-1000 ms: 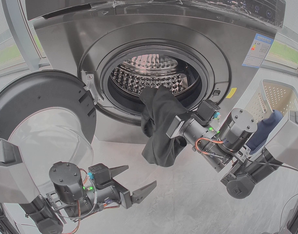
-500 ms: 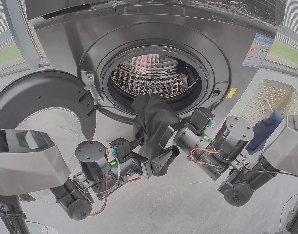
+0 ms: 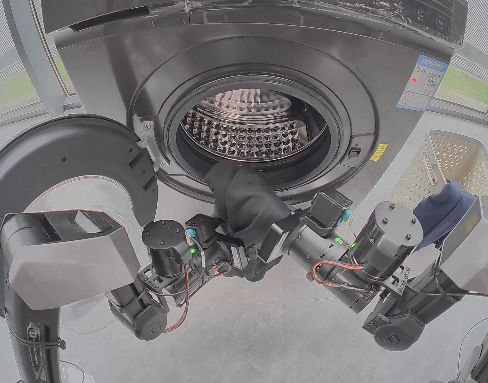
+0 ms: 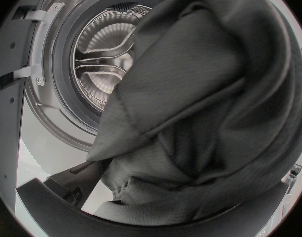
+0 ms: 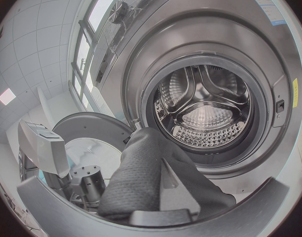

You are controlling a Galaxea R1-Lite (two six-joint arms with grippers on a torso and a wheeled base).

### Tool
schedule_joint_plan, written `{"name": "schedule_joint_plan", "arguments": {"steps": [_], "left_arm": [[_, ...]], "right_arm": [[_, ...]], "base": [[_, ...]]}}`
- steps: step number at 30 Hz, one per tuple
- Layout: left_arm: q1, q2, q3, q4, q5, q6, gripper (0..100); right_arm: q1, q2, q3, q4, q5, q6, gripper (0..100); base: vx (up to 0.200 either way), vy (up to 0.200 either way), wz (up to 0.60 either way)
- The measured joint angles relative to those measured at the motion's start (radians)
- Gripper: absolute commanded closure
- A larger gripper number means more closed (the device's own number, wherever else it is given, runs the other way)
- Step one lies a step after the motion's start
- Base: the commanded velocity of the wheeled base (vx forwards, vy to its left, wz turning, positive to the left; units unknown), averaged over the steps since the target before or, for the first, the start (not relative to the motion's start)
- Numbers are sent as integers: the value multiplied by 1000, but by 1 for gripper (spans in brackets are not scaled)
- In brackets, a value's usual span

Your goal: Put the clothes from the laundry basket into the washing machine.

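Black garment [image 3: 243, 200] bunched against the lower mouth rim of the washing machine [image 3: 122, 81], mostly outside. Right pincer [image 5: 154, 178] clamped on it just below; left pincer [image 3: 237, 255] under the cloth, grip cannot tell. Drum [image 3: 249, 128] lies up-forward of both.

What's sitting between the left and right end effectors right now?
The black garment, bunched between the left end effector and the right end effector; the head view shows it.
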Motion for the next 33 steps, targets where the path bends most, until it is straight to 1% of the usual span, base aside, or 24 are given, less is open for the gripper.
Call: {"name": "schedule_joint_plan", "arguments": {"steps": [1, 2, 7, 11, 14, 20, 28, 32, 33], "left_arm": [[3, 7, -10, 0, 7, 0, 0], [4, 11, -17, -1, 9, 0, 100], [7, 29, -49, 0, 19, 0, 100], [8, 33, -69, -1, 26, -6, 100], [9, 29, -78, -1, 26, -8, 100], [6, 1, -66, 0, 25, -10, 100], [-2, -80, -3, 0, 24, -15, 100], [-8, -127, 24, 1, 23, -29, 100], [-9, -139, 31, 1, 23, -31, 100]], "right_arm": [[1, -5, 6, 0, 0, 0, 100], [2, -9, 9, 0, 0, 0, 100], [2, -22, 25, 0, -3, 2, 100], [-7, -32, 36, -1, -27, 4, 100], [-17, -38, 39, -1, -31, 4, 100], [-63, -43, 39, 0, -34, 9, 100], [-138, -21, 44, 0, -62, 18, 100], [-148, -4, 49, -1, -64, 18, 100], [-148, 0, 50, -1, -64, 18, 0]], "base": [[0, 0, 0], [0, 0, 0], [0, 0, 0], [0, 0, 0], [0, 0, 0], [0, 0, 0], [0, 0, 0], [0, 0, 0], [0, 0, 0]]}}
